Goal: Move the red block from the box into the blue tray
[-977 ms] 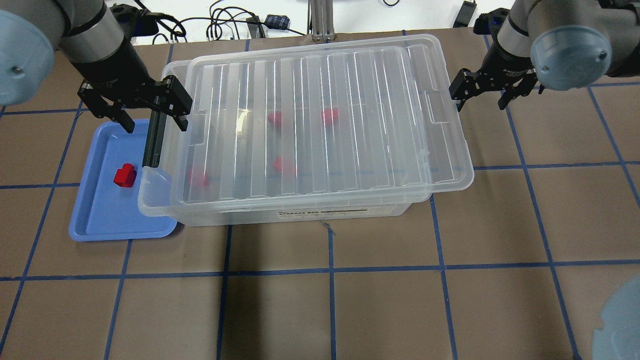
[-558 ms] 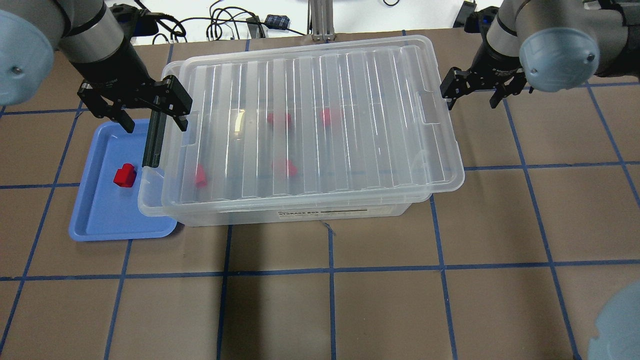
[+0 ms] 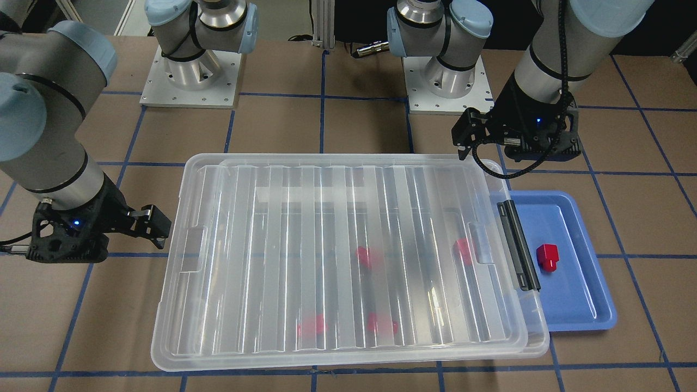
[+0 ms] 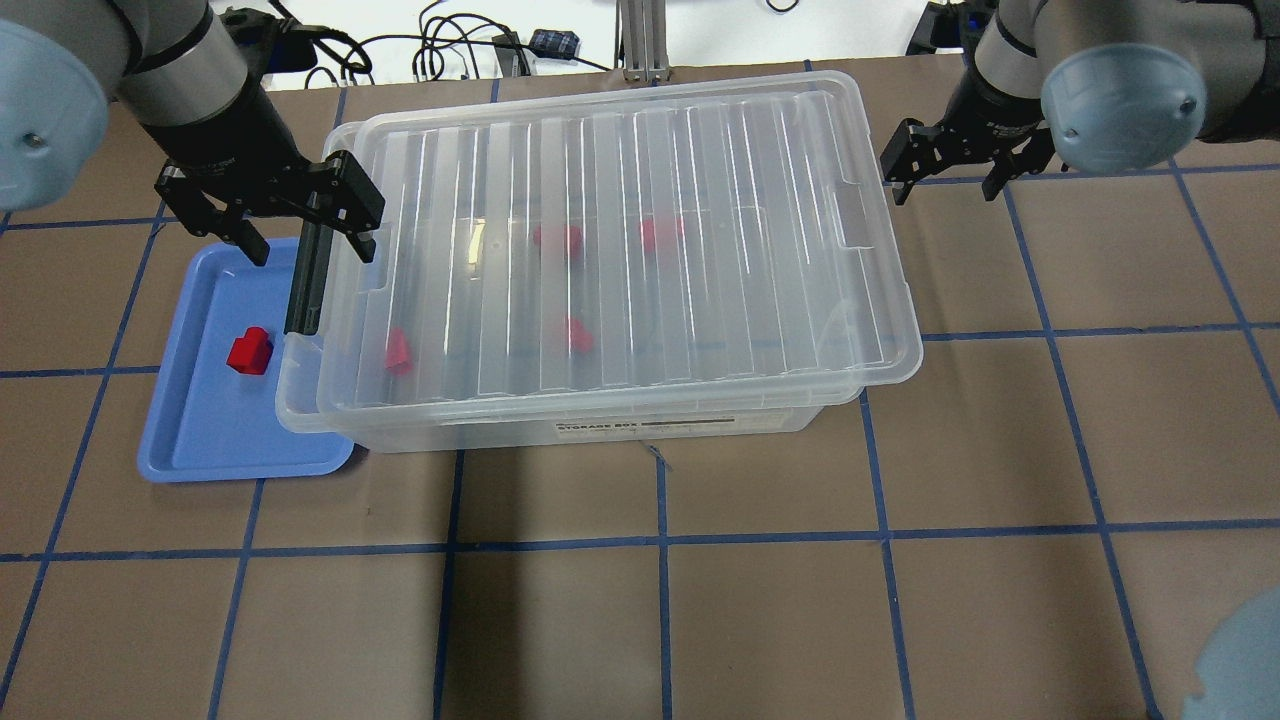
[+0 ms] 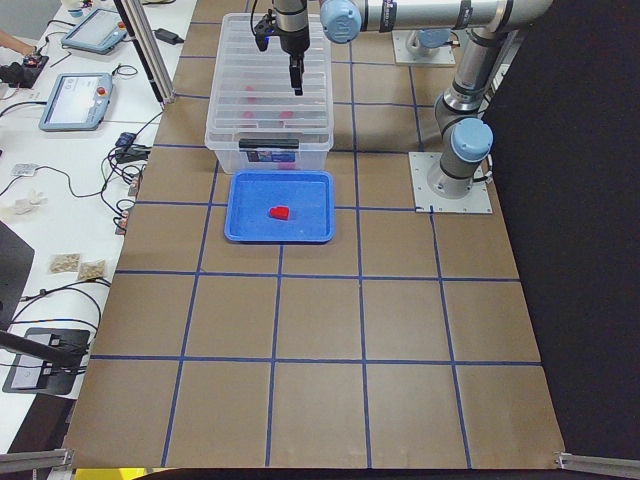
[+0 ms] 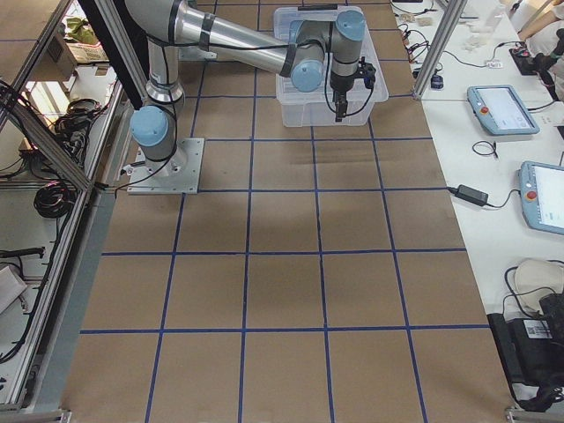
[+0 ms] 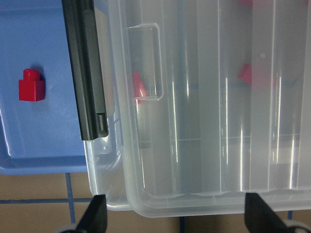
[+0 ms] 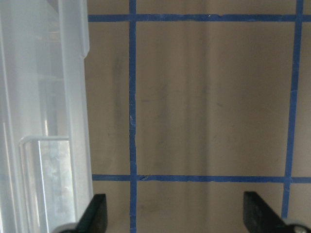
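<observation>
One red block (image 4: 249, 351) lies in the blue tray (image 4: 200, 440) at the box's left end; it also shows in the left wrist view (image 7: 31, 86). The clear box (image 4: 640, 425) has its ribbed lid (image 4: 700, 200) lying on top. Several red blocks show blurred through the lid, one of them (image 4: 398, 352) near the left end. My left gripper (image 4: 310, 246) is open and empty above the black latch bar (image 4: 305, 285). My right gripper (image 4: 943, 190) is open and empty just off the box's right end, apart from the lid.
Cables and small devices (image 4: 450, 50) lie beyond the table's far edge. The two arm bases (image 3: 190, 71) stand in front of the box. Brown table with blue grid lines stretches in front of the box (image 4: 660, 600).
The lid has slid to the left over the box. My right gripper moved left behind it, then drew slightly back and away. The left gripper and the block in the tray stayed put.
</observation>
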You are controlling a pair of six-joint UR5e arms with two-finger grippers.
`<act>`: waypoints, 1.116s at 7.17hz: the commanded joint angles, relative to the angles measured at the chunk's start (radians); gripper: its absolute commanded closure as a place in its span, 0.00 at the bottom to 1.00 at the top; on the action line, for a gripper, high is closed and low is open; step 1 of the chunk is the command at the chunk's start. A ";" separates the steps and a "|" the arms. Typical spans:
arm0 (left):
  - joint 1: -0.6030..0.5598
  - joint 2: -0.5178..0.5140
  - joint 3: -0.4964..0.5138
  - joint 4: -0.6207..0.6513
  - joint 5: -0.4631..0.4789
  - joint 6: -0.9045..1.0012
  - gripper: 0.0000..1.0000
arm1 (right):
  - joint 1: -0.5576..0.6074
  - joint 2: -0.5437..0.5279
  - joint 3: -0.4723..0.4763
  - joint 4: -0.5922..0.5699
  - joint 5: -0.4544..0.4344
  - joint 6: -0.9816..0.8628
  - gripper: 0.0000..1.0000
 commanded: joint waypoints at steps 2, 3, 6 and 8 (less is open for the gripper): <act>0.000 0.001 0.000 0.000 -0.001 -0.001 0.00 | 0.002 -0.161 -0.075 0.167 0.001 0.016 0.00; 0.002 -0.002 0.000 0.000 0.002 -0.001 0.00 | 0.013 -0.221 -0.075 0.214 -0.003 0.055 0.00; 0.000 -0.001 0.000 0.000 0.010 0.001 0.00 | 0.157 -0.245 -0.064 0.249 -0.011 0.215 0.00; 0.000 0.001 0.000 0.000 0.010 0.001 0.00 | 0.157 -0.239 -0.064 0.249 -0.029 0.212 0.00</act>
